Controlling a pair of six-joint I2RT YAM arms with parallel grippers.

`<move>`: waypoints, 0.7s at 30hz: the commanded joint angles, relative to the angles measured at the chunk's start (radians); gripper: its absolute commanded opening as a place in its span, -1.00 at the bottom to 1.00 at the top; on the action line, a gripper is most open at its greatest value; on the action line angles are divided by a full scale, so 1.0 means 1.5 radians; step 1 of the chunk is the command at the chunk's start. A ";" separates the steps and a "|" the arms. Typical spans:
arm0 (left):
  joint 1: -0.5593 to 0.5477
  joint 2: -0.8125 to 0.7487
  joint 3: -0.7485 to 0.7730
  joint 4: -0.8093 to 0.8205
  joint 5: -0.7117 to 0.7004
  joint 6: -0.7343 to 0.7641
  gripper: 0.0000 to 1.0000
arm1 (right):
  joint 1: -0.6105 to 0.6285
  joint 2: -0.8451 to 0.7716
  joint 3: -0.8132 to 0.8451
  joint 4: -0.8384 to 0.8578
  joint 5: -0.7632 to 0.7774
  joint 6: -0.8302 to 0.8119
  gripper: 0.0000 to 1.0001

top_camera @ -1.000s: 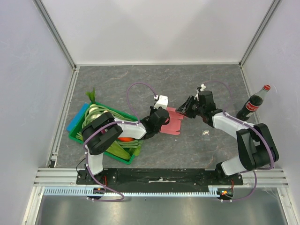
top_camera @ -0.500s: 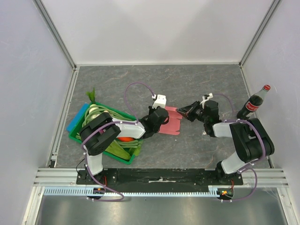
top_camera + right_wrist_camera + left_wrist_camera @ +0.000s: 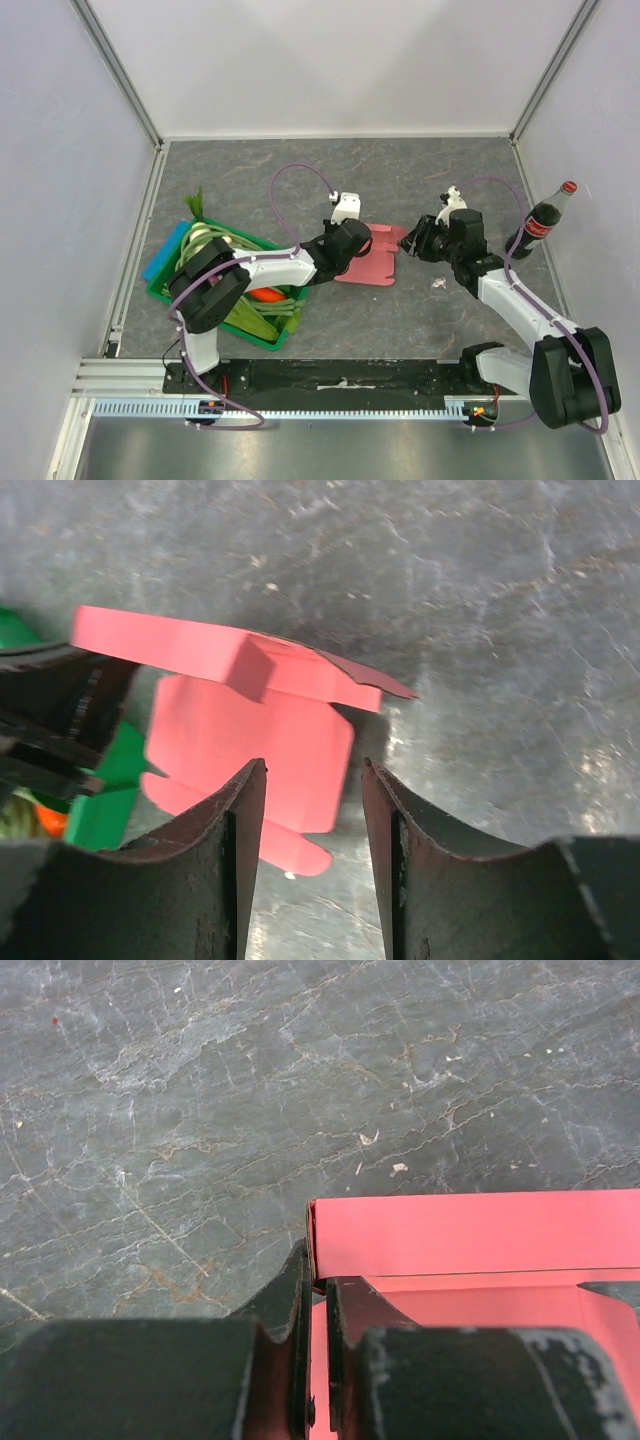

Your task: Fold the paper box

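Observation:
The pink paper box [image 3: 372, 262] is held partly folded above the grey table, one long wall standing up above its flat panels [image 3: 250, 742]. My left gripper [image 3: 350, 242] is shut on the left end of that raised wall [image 3: 470, 1232], with the thin card pinched between its jaws [image 3: 320, 1282]. My right gripper [image 3: 414, 240] hovers at the box's right edge, open. Between its fingers [image 3: 312, 772] I see only the flat panel's edge and table below, nothing held.
A green crate [image 3: 255, 338] of vegetables sits left of the box under the left arm, with a blue piece [image 3: 163, 257] beside it. A cola bottle [image 3: 540, 222] stands at the right wall. Small white scraps [image 3: 438, 284] lie near the right arm.
The right gripper closed at the box's right flap, then opened and drew back slightly to the right. The left gripper kept its grip and lifted the box a little.

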State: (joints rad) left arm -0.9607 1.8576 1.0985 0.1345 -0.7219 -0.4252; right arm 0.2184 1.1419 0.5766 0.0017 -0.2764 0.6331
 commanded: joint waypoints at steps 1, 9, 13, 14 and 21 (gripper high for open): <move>0.002 -0.033 0.037 -0.065 -0.008 -0.060 -0.96 | -0.001 0.009 -0.009 -0.073 0.059 -0.067 0.00; 0.003 -0.056 0.046 -0.104 0.000 -0.097 -0.96 | -0.001 0.068 -0.017 0.047 0.015 0.081 -0.16; 0.004 -0.064 0.047 -0.111 0.004 -0.110 -0.96 | -0.001 0.085 -0.036 0.130 -0.001 0.150 -0.17; 0.004 -0.066 0.046 -0.110 0.005 -0.112 -0.96 | 0.000 0.094 -0.034 0.131 0.001 0.150 -0.18; 0.005 -0.072 0.037 -0.095 0.018 -0.116 -0.96 | 0.000 0.117 -0.029 0.153 0.026 0.138 -0.34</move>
State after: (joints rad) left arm -0.9585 1.8034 1.1332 -0.0299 -0.6956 -0.5491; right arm 0.2184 1.3048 0.5312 0.1482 -0.2619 0.8284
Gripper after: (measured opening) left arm 0.083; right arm 0.364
